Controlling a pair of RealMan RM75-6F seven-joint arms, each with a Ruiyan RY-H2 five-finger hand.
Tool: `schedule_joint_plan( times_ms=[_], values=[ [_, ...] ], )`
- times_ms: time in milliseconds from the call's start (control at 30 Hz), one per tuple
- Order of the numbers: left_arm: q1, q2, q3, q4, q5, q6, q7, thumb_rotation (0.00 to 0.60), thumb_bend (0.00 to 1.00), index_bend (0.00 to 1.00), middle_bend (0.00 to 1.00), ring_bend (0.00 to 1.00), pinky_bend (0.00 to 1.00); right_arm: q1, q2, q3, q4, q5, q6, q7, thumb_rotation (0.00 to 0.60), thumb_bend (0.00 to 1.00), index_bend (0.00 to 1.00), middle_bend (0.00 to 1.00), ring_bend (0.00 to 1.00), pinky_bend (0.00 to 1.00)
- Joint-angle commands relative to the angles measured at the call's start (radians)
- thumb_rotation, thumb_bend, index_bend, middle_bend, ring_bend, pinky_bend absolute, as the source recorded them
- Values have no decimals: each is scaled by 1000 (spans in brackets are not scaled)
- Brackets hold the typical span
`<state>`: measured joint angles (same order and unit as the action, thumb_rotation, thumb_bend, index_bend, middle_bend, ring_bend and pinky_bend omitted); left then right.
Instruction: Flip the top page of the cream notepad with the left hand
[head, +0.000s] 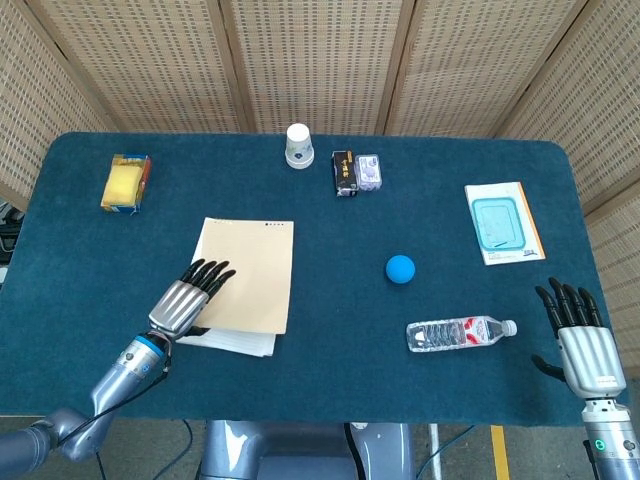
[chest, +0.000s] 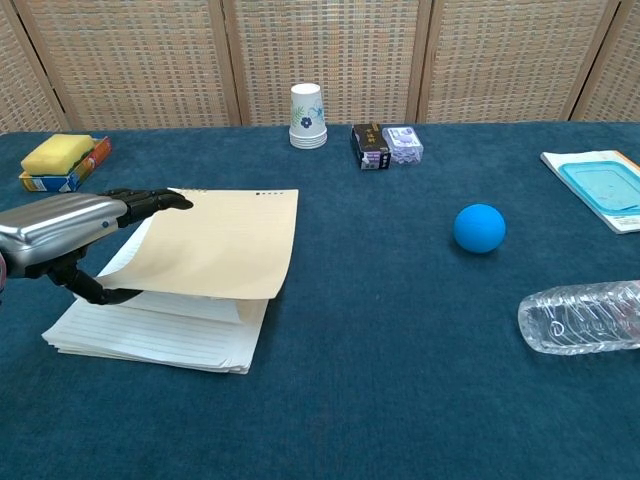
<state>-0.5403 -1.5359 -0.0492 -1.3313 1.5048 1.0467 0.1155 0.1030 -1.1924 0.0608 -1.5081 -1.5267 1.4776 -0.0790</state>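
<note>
The cream notepad lies left of centre on the blue table. Its cream top page is lifted off the lined white sheets below, near edge raised. My left hand holds that page at its left edge, fingers lying on top and thumb underneath. My right hand hovers open at the table's front right corner, palm down, fingers spread, holding nothing. It shows only in the head view.
A blue ball and a lying water bottle are right of the notepad. At the back stand a paper cup, small boxes and a yellow sponge. A booklet with a blue pouch lies far right.
</note>
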Motion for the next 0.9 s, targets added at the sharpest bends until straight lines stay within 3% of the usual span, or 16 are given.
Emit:
schedule_joint_plan(
  times_ms=[33, 133, 233, 400, 633, 900],
  values=[
    [5, -7, 2, 6, 12, 26, -12, 600, 398, 274, 290, 196, 165, 0, 1, 0, -1, 0, 0, 0, 600, 0, 0, 0, 0, 0],
    [7, -5, 22, 22, 37, 38, -35, 600, 402, 578, 547, 417, 344, 0, 2, -1, -2, -1, 1, 1, 600, 0, 0, 0, 0, 0],
    [10, -9, 32, 40, 52, 53, -55, 600, 403, 679, 625, 489, 391, 0, 2, -1, -3, -1, 0, 2, 600, 0, 0, 0, 0, 0],
    [13, -11, 41, 59, 67, 71, -75, 600, 416, 738, 665, 526, 417, 0, 3, -2, -4, -1, -2, 4, 600, 0, 0, 0, 0, 0],
    [25, 11, 63, 72, 116, 133, -127, 600, 624, 777, 687, 548, 462, 1, 2, -3, -5, 0, -4, 1, 600, 0, 0, 0, 0, 0],
    [47, 98, 121, 22, 199, 205, -147, 600, 684, 775, 687, 548, 462, 1, 2, -4, -6, -1, -4, -1, 600, 0, 0, 0, 0, 0]
  ],
)
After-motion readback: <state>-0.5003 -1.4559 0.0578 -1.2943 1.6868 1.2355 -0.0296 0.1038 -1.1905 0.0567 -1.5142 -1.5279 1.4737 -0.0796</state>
